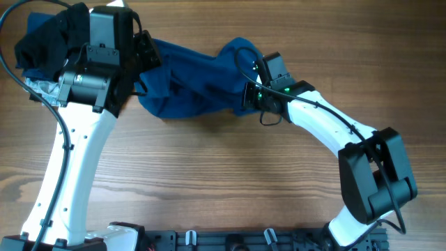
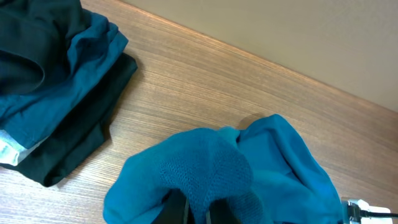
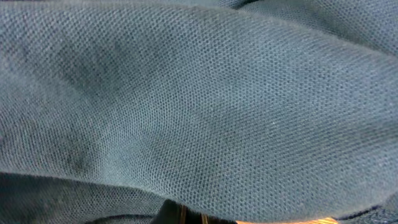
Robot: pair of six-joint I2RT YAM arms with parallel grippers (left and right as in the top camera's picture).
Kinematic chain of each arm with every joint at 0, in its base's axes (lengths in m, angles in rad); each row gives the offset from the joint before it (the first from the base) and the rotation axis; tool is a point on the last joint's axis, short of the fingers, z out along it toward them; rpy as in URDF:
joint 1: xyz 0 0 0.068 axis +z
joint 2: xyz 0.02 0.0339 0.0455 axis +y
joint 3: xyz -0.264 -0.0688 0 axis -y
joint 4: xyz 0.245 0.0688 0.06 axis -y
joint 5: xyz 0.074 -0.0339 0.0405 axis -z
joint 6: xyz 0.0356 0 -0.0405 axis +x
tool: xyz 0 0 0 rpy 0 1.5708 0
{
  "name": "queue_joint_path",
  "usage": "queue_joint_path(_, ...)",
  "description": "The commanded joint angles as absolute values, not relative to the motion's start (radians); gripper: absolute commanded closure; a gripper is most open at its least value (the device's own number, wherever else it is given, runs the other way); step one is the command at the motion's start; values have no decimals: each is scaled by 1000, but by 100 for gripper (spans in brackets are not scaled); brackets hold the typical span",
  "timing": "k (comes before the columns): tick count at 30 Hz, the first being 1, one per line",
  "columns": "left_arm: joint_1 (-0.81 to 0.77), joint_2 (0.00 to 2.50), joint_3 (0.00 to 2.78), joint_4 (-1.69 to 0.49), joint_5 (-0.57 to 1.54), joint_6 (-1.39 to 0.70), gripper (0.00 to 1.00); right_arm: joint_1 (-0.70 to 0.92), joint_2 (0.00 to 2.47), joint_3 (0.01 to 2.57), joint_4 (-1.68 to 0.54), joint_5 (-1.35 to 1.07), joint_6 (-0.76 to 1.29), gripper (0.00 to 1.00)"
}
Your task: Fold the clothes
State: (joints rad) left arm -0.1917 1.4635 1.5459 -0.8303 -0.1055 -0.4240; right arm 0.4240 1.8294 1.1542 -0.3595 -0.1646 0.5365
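The clothes (image 1: 195, 77), one mid-blue knit garment, lie crumpled across the back middle of the wooden table (image 1: 209, 167). My left gripper (image 1: 146, 59) is at the garment's left end. In the left wrist view the clothes (image 2: 205, 168) bulge up over my left gripper (image 2: 195, 214), which is shut with a fold pinched between its dark fingers (image 2: 172, 205). My right gripper (image 1: 245, 96) is buried in the garment's right end. The clothes (image 3: 199, 93) fill the right wrist view, and my right gripper (image 3: 193, 217) shows only at the bottom edge, shut on the cloth.
A pile of dark garments (image 1: 42, 42) sits at the table's back left corner, just behind my left arm; in the left wrist view the pile (image 2: 56, 81) shows black and teal layers. A pale wall (image 2: 280, 31) runs behind the table's far edge.
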Motion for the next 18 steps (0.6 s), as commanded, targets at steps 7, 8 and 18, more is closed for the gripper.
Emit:
queue_joint_path(7, -194, 1375, 1565, -799, -94, -422, 96, 183, 1451, 1361, -702, -180, 276, 96)
queue_joint_path(8, -194, 1357, 1565, -801, -90, -423, 96, 144, 1419, 1374, -721, -184, 247, 96)
queue_joint_path(18, -194, 1267, 1565, -1045, 78, -291, 60, -81, 1256, 1381, -950, -183, 79, 96)
